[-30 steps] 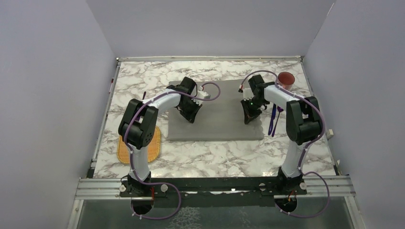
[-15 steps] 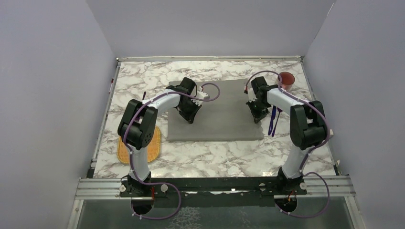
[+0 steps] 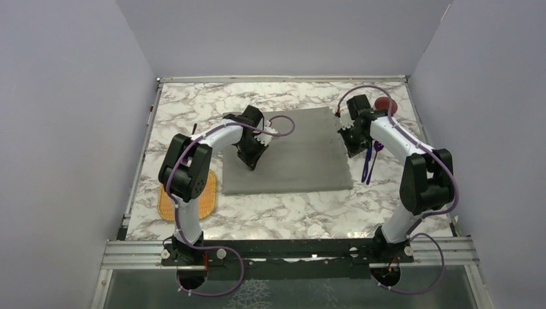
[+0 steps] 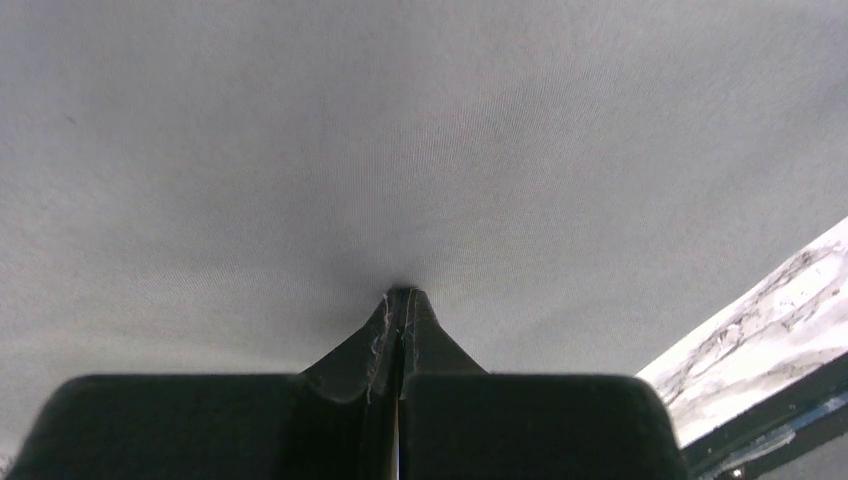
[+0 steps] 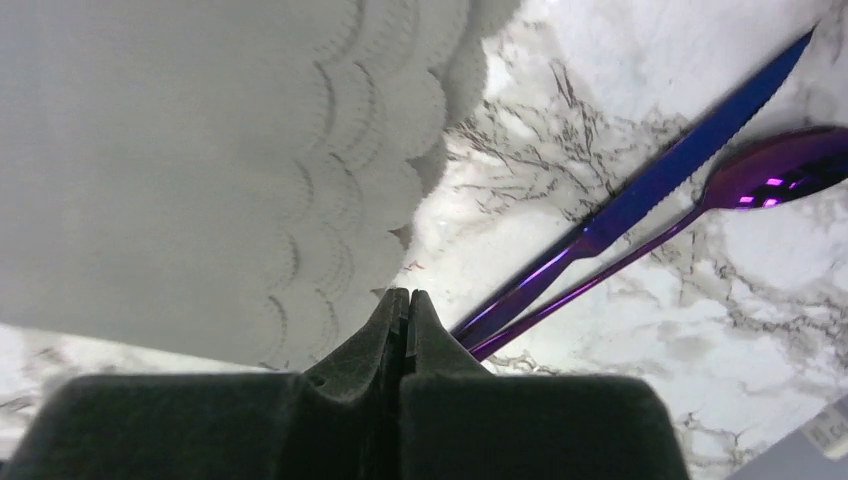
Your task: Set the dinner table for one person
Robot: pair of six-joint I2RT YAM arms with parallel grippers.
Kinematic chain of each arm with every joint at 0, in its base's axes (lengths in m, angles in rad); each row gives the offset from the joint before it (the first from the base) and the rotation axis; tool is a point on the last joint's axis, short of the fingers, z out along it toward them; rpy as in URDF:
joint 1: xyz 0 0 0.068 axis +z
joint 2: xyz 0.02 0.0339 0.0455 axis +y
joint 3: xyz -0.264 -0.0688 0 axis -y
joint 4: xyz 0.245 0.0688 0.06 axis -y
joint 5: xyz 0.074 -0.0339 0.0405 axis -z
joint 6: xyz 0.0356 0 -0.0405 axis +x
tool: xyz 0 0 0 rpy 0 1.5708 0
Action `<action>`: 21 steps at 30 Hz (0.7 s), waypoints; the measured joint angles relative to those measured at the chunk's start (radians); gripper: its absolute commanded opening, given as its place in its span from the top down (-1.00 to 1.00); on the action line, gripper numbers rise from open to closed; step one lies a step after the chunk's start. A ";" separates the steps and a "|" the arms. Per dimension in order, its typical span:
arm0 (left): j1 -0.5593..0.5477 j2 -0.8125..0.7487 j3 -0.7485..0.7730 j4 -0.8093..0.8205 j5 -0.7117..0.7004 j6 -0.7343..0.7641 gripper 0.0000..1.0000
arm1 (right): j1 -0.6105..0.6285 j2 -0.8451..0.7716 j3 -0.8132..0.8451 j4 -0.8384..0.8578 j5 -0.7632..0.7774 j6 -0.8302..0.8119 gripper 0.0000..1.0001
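The marble dinner table (image 3: 290,212) carries a grey scalloped placemat (image 3: 290,151) at its middle, lying slightly askew. My left gripper (image 3: 248,161) is shut, and in the left wrist view its tips (image 4: 400,293) press down on the grey cloth (image 4: 400,130), with nothing between them. My right gripper (image 3: 353,149) is shut too; in the right wrist view its tips (image 5: 403,293) hover over the placemat's scalloped right edge (image 5: 330,200). Just right of that gripper a purple knife (image 5: 640,195) and a purple spoon (image 5: 770,175) lie on the marble (image 5: 600,100).
A red cup (image 3: 386,105) stands at the far right, partly behind the right arm. An orange woven piece (image 3: 187,201) lies near left under the left arm. A thin dark utensil (image 3: 194,129) lies at the left. Grey walls close three sides.
My right gripper has moved right and farther back, from over the placemat to its right edge. The placemat has turned a little. The left gripper barely moved.
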 measured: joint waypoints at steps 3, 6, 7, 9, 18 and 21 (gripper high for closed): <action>-0.002 0.000 0.011 -0.051 -0.013 0.002 1.00 | -0.001 -0.022 0.058 -0.041 -0.084 -0.022 0.99; -0.008 0.002 0.035 -0.093 -0.017 0.001 1.00 | -0.001 -0.027 0.103 -0.093 -0.196 -0.058 0.99; -0.009 0.002 0.046 -0.101 -0.017 0.001 1.00 | -0.001 -0.027 0.111 -0.119 -0.258 -0.078 0.99; -0.016 0.002 0.076 -0.115 -0.016 0.001 1.00 | -0.001 -0.026 0.111 -0.144 -0.308 -0.093 0.99; -0.023 0.014 0.224 -0.118 0.048 -0.007 1.00 | -0.001 0.090 0.123 -0.225 -0.525 -0.131 0.99; -0.023 0.039 0.259 -0.112 0.087 -0.007 1.00 | -0.001 0.153 0.132 -0.243 -0.573 -0.132 0.99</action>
